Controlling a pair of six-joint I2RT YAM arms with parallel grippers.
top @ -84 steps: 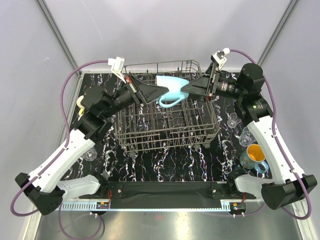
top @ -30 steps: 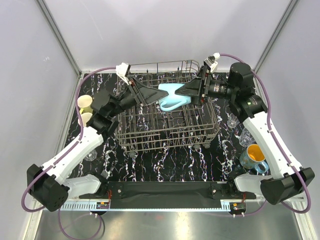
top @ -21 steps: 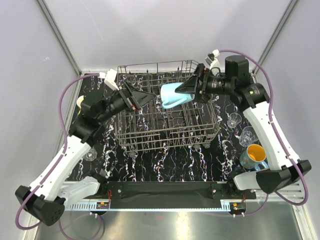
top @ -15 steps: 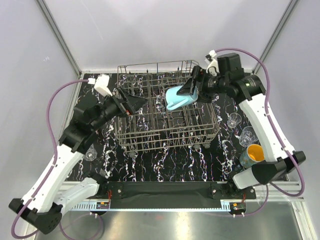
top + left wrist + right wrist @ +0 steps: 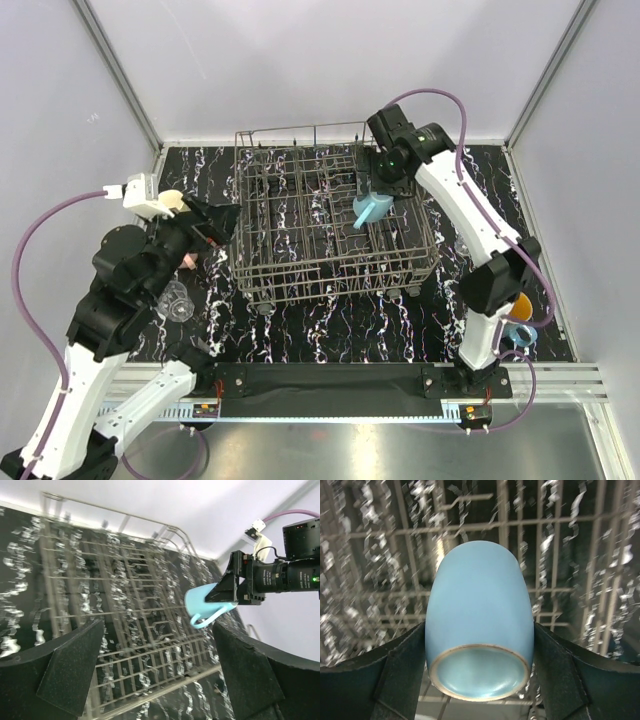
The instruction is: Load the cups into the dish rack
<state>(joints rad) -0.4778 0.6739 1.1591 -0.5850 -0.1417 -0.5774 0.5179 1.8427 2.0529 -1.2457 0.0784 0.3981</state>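
My right gripper is shut on a light blue mug and holds it over the right part of the dark wire dish rack. In the right wrist view the mug fills the space between the fingers of that gripper, its base facing the camera and the rack wires beneath it. My left gripper is open and empty, left of the rack. From the left wrist the mug shows beyond the wide-open gripper.
A yellow cup, a bit of a pink one and a clear glass sit at the left, partly hidden by my left arm. A teal mug with an orange inside peeks out behind my right arm.
My left gripper opened, let go of the light blue mug and drew back to the left. My right arm swung the mug round and now holds it alone over the rack.
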